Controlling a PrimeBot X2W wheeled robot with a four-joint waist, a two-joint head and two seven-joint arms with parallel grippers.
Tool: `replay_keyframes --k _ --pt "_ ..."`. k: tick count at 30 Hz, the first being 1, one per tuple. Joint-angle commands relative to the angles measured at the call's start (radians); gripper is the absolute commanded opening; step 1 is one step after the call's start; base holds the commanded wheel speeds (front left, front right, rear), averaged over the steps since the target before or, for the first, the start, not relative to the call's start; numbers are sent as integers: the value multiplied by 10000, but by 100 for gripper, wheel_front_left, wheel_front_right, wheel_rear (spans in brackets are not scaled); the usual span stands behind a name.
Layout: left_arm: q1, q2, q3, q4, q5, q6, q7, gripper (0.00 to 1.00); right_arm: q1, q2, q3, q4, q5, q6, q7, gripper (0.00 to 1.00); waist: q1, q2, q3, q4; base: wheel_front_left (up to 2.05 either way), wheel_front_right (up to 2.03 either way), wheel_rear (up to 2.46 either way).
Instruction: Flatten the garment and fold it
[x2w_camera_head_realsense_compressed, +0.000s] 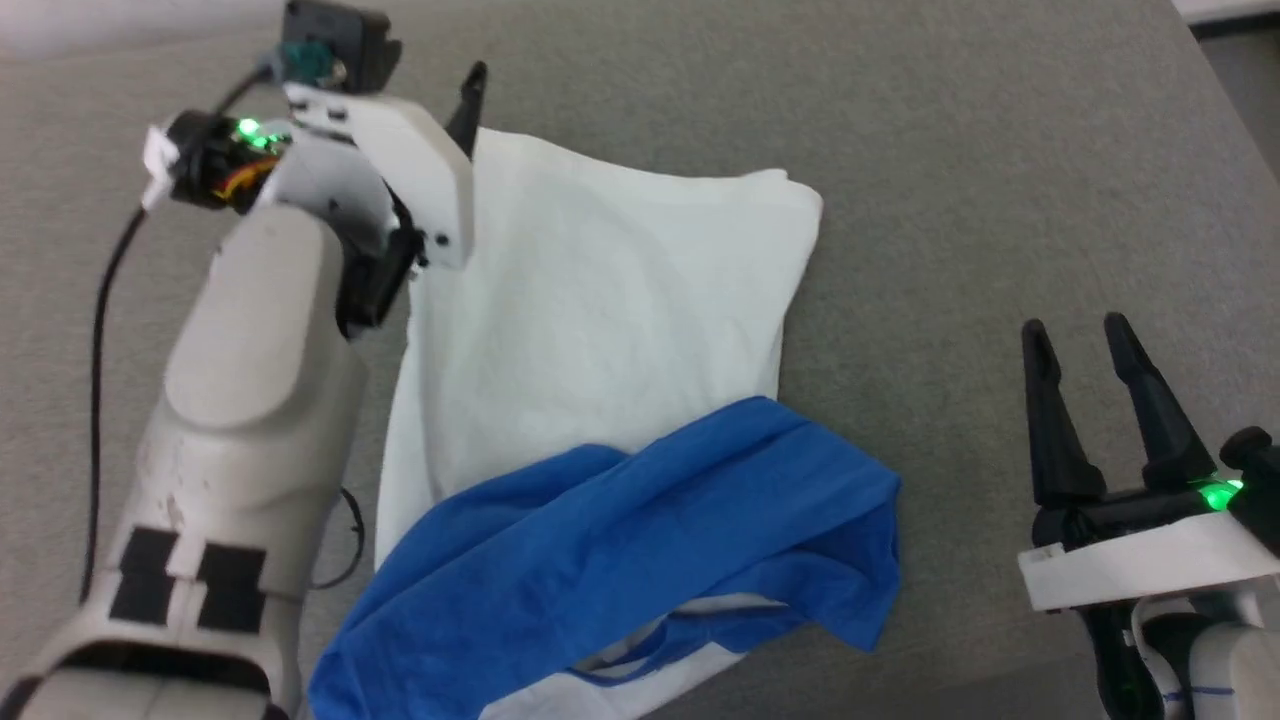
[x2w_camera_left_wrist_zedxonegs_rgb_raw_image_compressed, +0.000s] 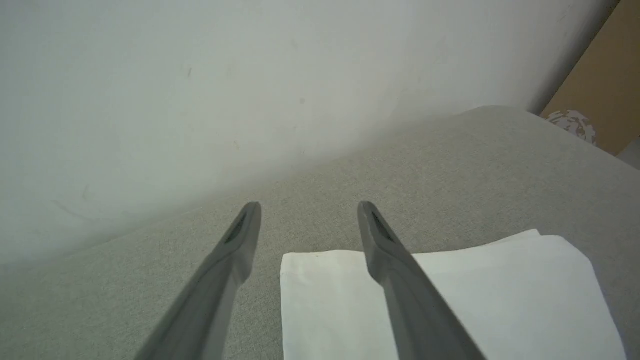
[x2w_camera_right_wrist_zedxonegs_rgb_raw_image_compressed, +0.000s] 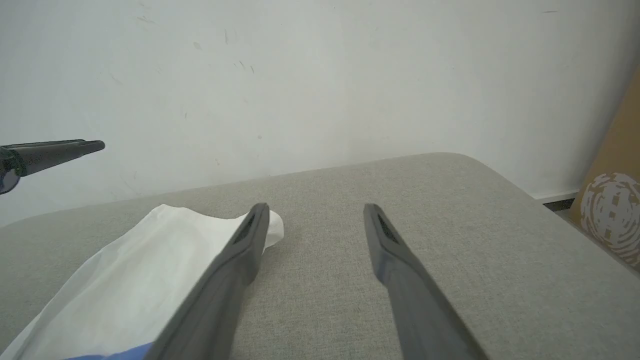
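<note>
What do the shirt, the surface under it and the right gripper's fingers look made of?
Garment: thin soft cloth, matte; it drapes and creases, and the blue part is bunched.
Surface: grey woven textile, matte, with a visible weave; perhaps padded.
Right gripper fingers: dark, rigid, slightly satin, likely moulded plastic; not certain.

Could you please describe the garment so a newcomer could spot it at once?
A grey fabric surface spans the head view; the garment lies at its middle. It is white and roughly flat, with a bright blue part bunched across its near end, unlike the plain grey around it.
</note>
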Motion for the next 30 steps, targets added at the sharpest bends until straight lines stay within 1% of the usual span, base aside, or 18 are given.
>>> replay_keyframes --k 1,4,8,13,16,17,18,19,20,22,24,26,30 --pt "-482 116 -56 566 -151 -106 445 100 -209 31 133 44 105 -7 -118 100 -3 0 872 -853 0 0 0" --pt "-1293 343 -162 1755 -282 -225 1569 100 -443 32 423 191 234 -7 -246 100 -3 0 1220 -1194 0 0 0" --pt "-2041 700 -333 3026 -382 -317 2807 100 -743 32 763 428 383 -7 -429 100 -3 0 1578 -1596 0 0 0" --pt "-2406 1040 -710 4164 -349 -372 4134 100 -927 33 988 824 598 -7 -600 100 -3 0 1831 -1930 0 0 0" --pt "-2384 1038 -990 4808 -418 -395 5307 100 -976 33 1012 1039 682 -7 -685 100 -3 0 1883 -2033 0 0 0" --pt "-2378 1015 -1072 4931 -469 -401 5614 89 -989 33 1014 1095 697 -7 -698 100 -3 0 1895 -2052 0 0 0" --pt "-2360 983 -1141 5015 -531 -406 5841 59 -1001 33 1010 1140 708 -7 -712 100 -3 0 1909 -2064 0 0 0" --pt "-2308 919 -1219 5092 -621 -409 6080 0 -1011 33 1005 1185 721 -7 -716 100 -3 0 1919 -2065 0 0 0" --pt "-2253 849 -1301 5103 -731 -411 6242 0 -1023 33 999 1222 728 -7 -720 100 -3 0 1926 -2061 0 0 0" --pt "-2163 839 -1415 5007 -879 -413 6204 0 -1051 33 980 1280 754 -7 -723 100 -3 0 1923 -2026 0 0 0" --pt "-2072 926 -1560 4818 -922 -415 5875 0 -1080 33 934 1328 743 -7 -701 100 -3 0 1869 -1958 0 0 0" --pt "-2009 1052 -1578 4589 -901 -411 5222 0 -1090 33 824 1372 691 -7 -649 100 -3 0 1740 -1820 0 0 0" --pt "-1882 1173 -1307 3986 -943 56 3411 0 -1112 8 482 1429 531 -7 -496 100 -3 0 1357 -1386 0 0 0"
